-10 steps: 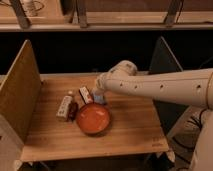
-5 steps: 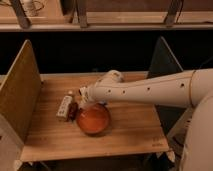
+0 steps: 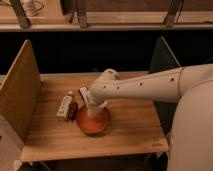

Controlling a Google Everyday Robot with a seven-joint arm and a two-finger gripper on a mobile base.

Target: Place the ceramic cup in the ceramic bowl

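Note:
The orange-red ceramic bowl (image 3: pixel 93 122) sits on the wooden table (image 3: pixel 130 125), left of middle and near the front. My gripper (image 3: pixel 93 110) hangs from the white arm (image 3: pixel 145 87), which reaches in from the right. It points down over the bowl's back half. A small whitish shape (image 3: pixel 83 93) shows at the arm's left edge, just behind the bowl. It looks like a white box and is partly hidden by the wrist. The gripper does not hold it.
A white oblong packet (image 3: pixel 64 106) and a dark red item (image 3: pixel 73 111) lie just left of the bowl. A tall wooden panel (image 3: pixel 20 95) walls the left side and a dark panel (image 3: pixel 162 60) the right. A dark gap and shelf run behind the table.
The arm has swung left and toward the front, and the gripper has come down over the bowl. The small blue block behind the bowl is now hidden by the arm.

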